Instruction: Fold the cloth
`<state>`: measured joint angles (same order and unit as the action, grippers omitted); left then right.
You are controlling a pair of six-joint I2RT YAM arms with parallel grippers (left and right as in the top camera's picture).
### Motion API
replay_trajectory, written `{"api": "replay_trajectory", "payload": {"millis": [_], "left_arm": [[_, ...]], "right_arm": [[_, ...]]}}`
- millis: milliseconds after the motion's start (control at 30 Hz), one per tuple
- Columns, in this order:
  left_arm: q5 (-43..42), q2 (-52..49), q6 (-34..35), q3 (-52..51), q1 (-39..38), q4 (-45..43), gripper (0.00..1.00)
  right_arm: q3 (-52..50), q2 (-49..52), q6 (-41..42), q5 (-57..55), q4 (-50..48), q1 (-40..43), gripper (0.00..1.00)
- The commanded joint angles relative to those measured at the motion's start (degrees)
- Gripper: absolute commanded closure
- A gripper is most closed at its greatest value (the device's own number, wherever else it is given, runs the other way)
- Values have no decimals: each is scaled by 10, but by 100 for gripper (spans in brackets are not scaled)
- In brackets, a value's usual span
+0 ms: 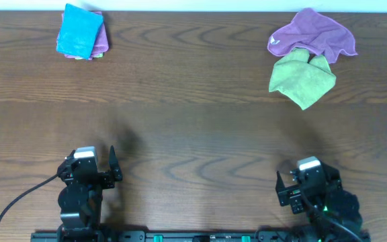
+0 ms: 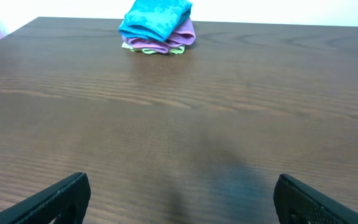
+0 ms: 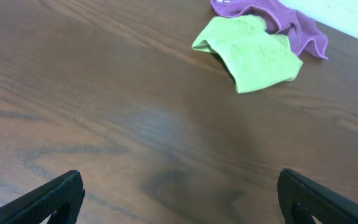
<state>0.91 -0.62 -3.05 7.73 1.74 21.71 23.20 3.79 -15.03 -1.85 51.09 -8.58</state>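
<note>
Dark wood-grain tabletop [image 1: 193, 128], with a pale wall [image 1: 193, 5] beyond its far edge. The cloth [image 1: 80, 29] lies folded at the tabletop's far-left corner, atop a folded purple cloth [image 2: 182, 35]. A loose purple cloth [image 1: 314, 33] and a yellow-green cloth [image 1: 302, 81] lie far right. The left pincer [image 1: 91, 165] and right pincer [image 1: 308, 176] are both wide and empty at the near edge.

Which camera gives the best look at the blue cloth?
Overhead: the blue cloth shows whole from above. Left wrist sees it side-on atop a purple cloth, clipped by the frame's top. Right wrist misses it.
</note>
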Motion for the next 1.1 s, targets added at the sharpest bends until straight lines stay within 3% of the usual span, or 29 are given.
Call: {"api": "replay_trajectory", "payload": {"millis": [0,600,1067], "left_arm": [[10,4,-7,-12,2,1,5],[10,4,-7,-12,2,1,4],[10,4,-7,-12,2,1,5]], "right_arm": [[-19,-28,-9,8,-3,3,1],[-99,-35,2,17,5,3,1],[-104,-35,2,30,-1,3,1]]}}
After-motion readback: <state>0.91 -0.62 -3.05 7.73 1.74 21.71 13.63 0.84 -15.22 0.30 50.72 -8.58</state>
